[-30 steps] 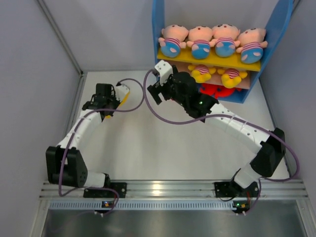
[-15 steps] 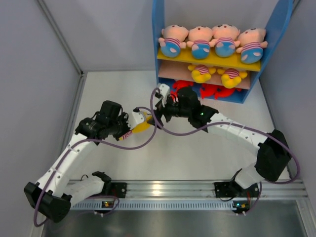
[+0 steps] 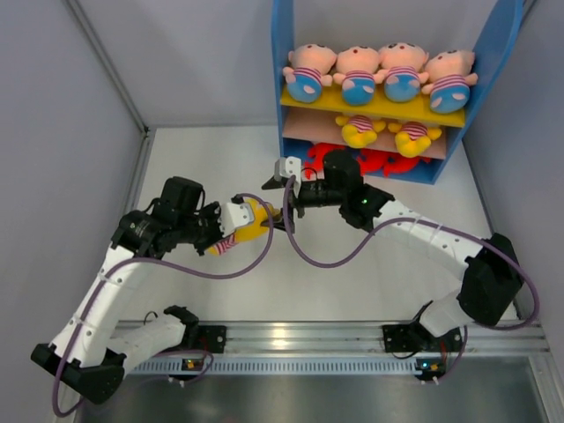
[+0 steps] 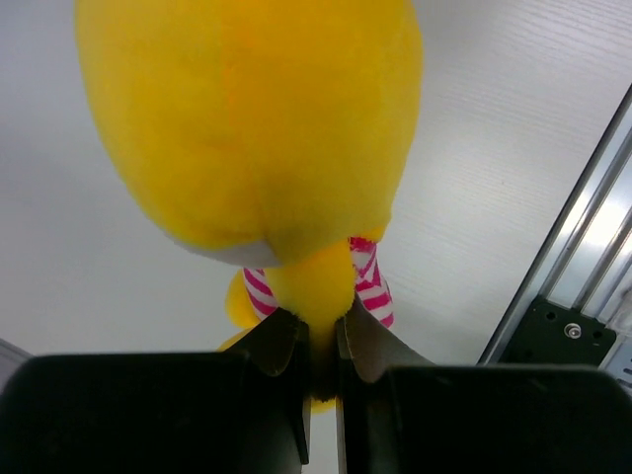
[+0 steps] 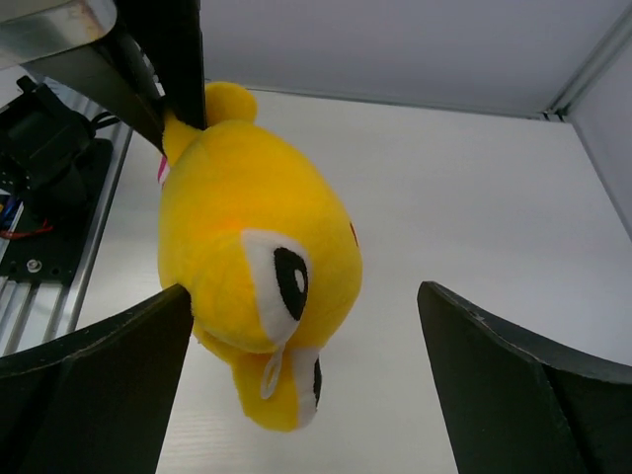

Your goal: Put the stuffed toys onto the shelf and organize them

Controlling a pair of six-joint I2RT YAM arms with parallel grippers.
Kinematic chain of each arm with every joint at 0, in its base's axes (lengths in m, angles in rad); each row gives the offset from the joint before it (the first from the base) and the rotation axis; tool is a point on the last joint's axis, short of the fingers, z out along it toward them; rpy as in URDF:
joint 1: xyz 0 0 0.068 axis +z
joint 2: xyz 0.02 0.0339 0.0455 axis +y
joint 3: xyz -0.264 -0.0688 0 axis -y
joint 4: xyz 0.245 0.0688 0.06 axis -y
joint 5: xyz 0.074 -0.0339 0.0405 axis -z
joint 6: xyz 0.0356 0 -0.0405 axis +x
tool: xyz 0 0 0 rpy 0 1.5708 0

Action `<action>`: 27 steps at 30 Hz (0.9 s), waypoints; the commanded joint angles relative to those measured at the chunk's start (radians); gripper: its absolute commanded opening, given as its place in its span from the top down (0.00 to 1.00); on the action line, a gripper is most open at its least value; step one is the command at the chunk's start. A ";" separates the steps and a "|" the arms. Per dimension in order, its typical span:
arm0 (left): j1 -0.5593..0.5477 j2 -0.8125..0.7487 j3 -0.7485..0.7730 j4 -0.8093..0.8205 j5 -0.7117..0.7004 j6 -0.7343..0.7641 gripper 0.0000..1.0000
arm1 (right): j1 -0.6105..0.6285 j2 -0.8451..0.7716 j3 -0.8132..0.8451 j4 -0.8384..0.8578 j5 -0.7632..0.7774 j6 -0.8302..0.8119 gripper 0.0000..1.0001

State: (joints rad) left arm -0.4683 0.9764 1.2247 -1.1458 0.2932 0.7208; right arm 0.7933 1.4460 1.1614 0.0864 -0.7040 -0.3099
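left claw [image 4: 321, 346]: pinched shut low on the yellow toy [image 4: 247, 118], which leaves its head free beyond the fingertips.
right claw [image 5: 304, 296]: spread wide, one finger on each side of the toy's head, touching neither; this looks like a handover being set up.
toy's place: off the table, between both claws, with the shelf [image 3: 278, 70] behind the right claw.
toy's look: round yellow plush, black-and-white eyes, red-and-white striped shirt.
likely row: beside the two yellow figures [image 3: 388, 132] on the pink board.
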 commanded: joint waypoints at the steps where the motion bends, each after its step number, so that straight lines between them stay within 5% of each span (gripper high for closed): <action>1: -0.004 -0.010 0.038 -0.025 0.018 0.028 1.00 | -0.009 0.071 0.090 0.059 -0.092 -0.020 0.07; 6: -0.004 0.016 0.178 -0.023 0.003 -0.009 1.00 | 0.027 0.094 0.124 -0.036 -0.117 -0.067 0.11; 10: -0.004 0.041 0.245 -0.022 0.024 -0.026 0.99 | 0.032 0.076 0.101 0.039 -0.143 0.001 0.65; 12: -0.004 0.056 0.284 -0.020 0.014 -0.066 0.75 | 0.032 0.057 0.098 0.044 -0.071 0.014 1.00; 14: -0.006 0.074 0.334 -0.020 0.011 -0.098 0.53 | 0.027 0.033 0.057 0.081 0.012 0.012 1.00; 18: -0.004 0.105 0.495 -0.017 -0.011 -0.197 0.26 | -0.028 -0.097 -0.060 0.240 0.060 0.000 1.00; 23: -0.004 0.131 0.731 -0.019 -0.069 -0.270 0.16 | -0.144 -0.232 -0.092 0.342 0.058 0.019 1.00; 27: -0.004 0.098 0.692 -0.019 0.070 -0.195 0.13 | -0.235 -0.294 -0.051 0.358 -0.087 0.038 1.00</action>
State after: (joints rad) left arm -0.4698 1.0977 1.9438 -1.1790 0.2558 0.5026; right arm 0.6010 1.2140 1.0451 0.3195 -0.6720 -0.2855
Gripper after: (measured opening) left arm 0.868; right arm 0.070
